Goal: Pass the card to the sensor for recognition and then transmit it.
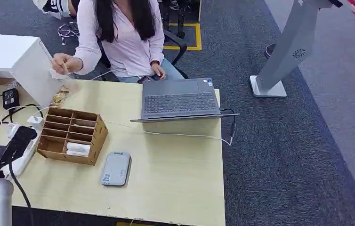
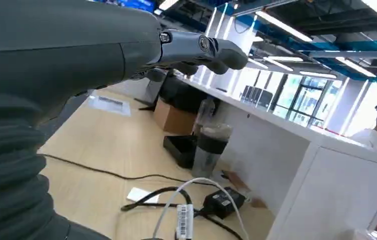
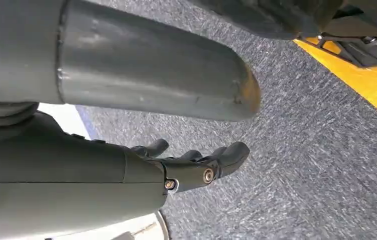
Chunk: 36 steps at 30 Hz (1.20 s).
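Observation:
White cards [image 1: 77, 149] lie in the lower slots of a brown cardboard organiser [image 1: 73, 135] on the left of the wooden table [image 1: 175, 179]. In front of the organiser, a flat grey sensor pad [image 1: 116, 168] rests on the table. My left hand [image 1: 18, 141] hovers at the table's left edge, beside the organiser, with its fingers [image 2: 211, 50] stretched out and nothing in them. My right hand [image 3: 196, 165] hangs over grey carpet with its fingers extended, and it holds nothing.
An open grey laptop [image 1: 178, 100] sits at the far side, a white cable [image 1: 185, 135] trailing from it. A person [image 1: 119, 37] sits behind the table, one hand near a white cabinet [image 1: 20, 59]. Cables, a black adapter [image 2: 221, 200] and a bottle [image 2: 209, 147] crowd the left edge.

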Motion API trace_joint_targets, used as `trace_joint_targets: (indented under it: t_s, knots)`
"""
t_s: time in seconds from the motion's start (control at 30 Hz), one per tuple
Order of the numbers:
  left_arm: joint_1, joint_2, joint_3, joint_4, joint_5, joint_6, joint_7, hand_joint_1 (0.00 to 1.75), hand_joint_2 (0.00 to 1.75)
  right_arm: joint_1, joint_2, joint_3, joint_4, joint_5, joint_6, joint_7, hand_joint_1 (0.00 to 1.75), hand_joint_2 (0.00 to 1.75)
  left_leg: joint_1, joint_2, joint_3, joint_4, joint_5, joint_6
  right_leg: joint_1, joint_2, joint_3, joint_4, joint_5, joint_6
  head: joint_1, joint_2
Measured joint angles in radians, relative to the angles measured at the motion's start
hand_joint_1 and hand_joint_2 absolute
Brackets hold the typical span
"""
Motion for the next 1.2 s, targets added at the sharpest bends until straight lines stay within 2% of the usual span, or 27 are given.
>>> trace_joint_targets:
  t_s: [0.43,0.63,0.87,1.2]
  knots:
    - [-0.184,0.061,-0.179,0.245,-0.281,0.159,0.153,0.00,1.75,-0.010,0.006,0.018,0.007,0.050,0.015,-0.002,0.00,0.00,0.000,0.000,0.000,0.000,0.000,0.000,0.000,0.000,0.000,0.001,0.000,0.000,0.000,0.000]
    - [-0.234,0.080,-0.237,0.316,-0.381,0.214,0.206,0.00,1.75,-0.013,0.009,0.024,0.007,0.056,0.016,-0.003,0.00,0.00,0.000,0.000,-0.001,0.000,0.001,0.001,0.000,0.000,0.000,0.001,0.000,0.000,0.002,0.000]
    - [-0.266,0.097,-0.266,0.388,-0.403,0.257,0.244,0.00,1.75,-0.015,0.010,0.034,0.010,0.058,0.019,-0.007,0.00,0.00,0.000,0.000,-0.001,0.000,0.001,0.001,0.000,0.000,-0.001,0.001,0.000,0.001,0.002,0.000]
    - [-0.270,0.117,-0.269,0.425,-0.402,0.264,0.233,0.00,1.75,-0.016,0.010,0.037,0.011,0.058,0.018,-0.013,0.00,0.00,0.000,0.000,-0.001,0.000,0.001,0.001,0.000,0.000,-0.001,0.001,0.000,0.001,0.002,0.000]
